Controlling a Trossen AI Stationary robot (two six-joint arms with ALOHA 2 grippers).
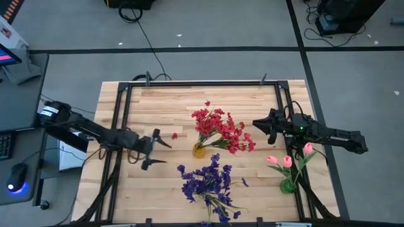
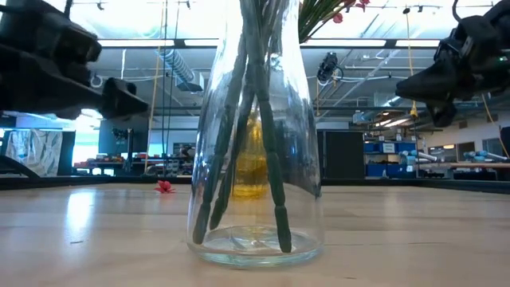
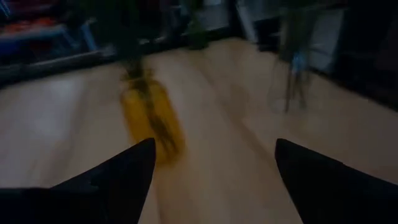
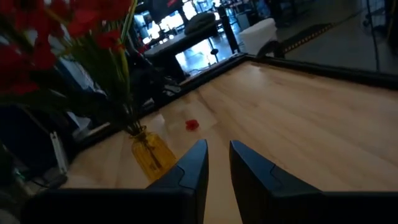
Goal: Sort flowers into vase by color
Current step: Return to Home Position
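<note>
Red flowers stand with their stems in a small yellow vase at mid-table. Purple flowers stand in a clear glass vase near the front edge. Pink buds stand in a green vase at the right. My left gripper hovers left of the yellow vase, open wide and holding nothing. My right gripper hovers to the right of the red blooms. Its fingers are a narrow gap apart with nothing between them.
A loose red bloom lies on the wood a short way left of the yellow vase. A black frame runs around the table top. Bare wood lies between the left gripper and the vases.
</note>
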